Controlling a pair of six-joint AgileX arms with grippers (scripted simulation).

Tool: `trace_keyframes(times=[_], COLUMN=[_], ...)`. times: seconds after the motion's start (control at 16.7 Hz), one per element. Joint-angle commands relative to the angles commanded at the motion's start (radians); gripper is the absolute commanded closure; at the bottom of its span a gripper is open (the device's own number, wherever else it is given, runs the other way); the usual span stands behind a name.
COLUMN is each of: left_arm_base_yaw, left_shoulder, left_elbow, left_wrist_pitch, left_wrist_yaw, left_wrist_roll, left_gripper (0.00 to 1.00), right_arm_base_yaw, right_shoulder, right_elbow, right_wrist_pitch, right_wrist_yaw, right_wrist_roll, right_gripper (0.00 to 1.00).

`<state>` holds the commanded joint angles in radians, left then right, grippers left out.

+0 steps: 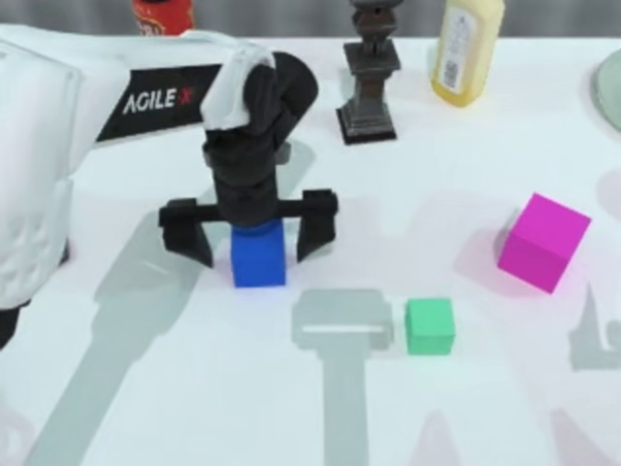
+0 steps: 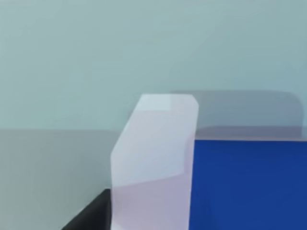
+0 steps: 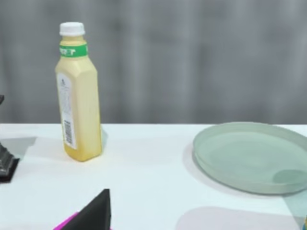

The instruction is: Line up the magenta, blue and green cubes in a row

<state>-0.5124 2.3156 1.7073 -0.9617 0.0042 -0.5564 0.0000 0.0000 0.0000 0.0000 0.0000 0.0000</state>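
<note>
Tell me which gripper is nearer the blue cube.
Left. The left gripper hangs directly over the blue cube, open fingers on either side of it. The right gripper is out of the top view; only a dark fingertip shows in its wrist view.

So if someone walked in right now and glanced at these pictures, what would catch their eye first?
Probably the left gripper, its fingers spread wide, straddling the blue cube left of the table's centre. Next, the bright magenta cube sitting askew near the right edge, with the small green cube between the two and nearer the front. At the back stands a yellow bottle beside a dark pedestal-like object.
</note>
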Motion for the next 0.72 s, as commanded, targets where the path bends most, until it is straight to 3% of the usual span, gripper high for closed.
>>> trace_keyframes(times=[0.3,0.72], left_arm_base_yaw=[0.0,0.0], left_shoulder=[0.003,0.003], left_elbow=[-0.008,-0.008], left_wrist_pitch=[0.01,0.01], left_wrist_yaw=[0.0,0.0], left_wrist_roll=[0.0,0.0], left_gripper=[0.0,0.53], right_arm_base_yaw=[0.0,0.0], right_shoulder=[0.0,0.0], right_elbow=[0.0,0.0], right_wrist_pitch=[0.0,0.0], right_wrist_yaw=[0.0,0.0], right_wrist_roll=[0.0,0.0], right_gripper=[0.0,0.0])
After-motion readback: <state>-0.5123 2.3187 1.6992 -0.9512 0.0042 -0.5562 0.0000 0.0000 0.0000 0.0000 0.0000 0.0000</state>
